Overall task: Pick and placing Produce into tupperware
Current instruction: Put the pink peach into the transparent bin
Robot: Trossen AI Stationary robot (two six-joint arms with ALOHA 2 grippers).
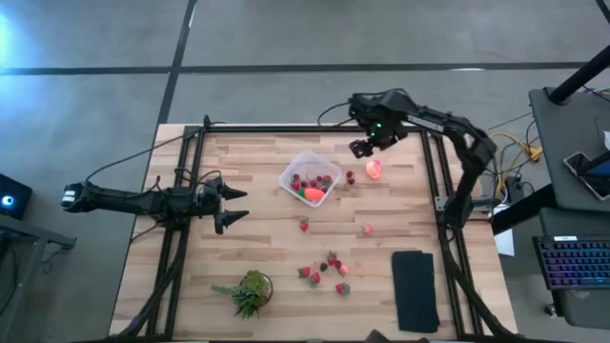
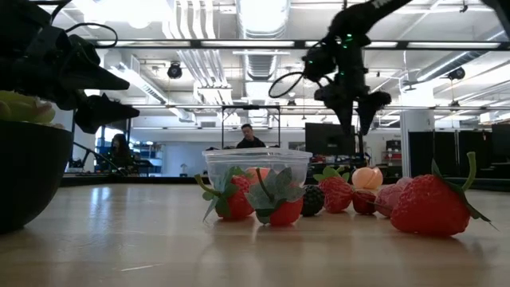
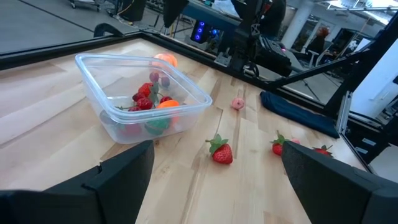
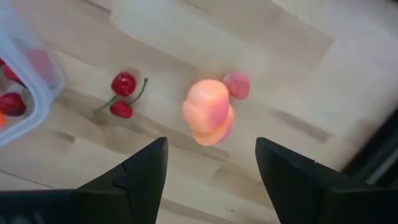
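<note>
One round pink-orange fruit (image 4: 209, 112) lies on the table beside the tub (image 1: 310, 177). Right gripper (image 1: 362, 147) hovers above it, released. Likely light, smooth, rolls; pinch across its middle.

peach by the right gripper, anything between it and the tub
Two cherries lie on the wood between the peach and the tub. Nothing sits between the open right gripper and the peach.
</note>
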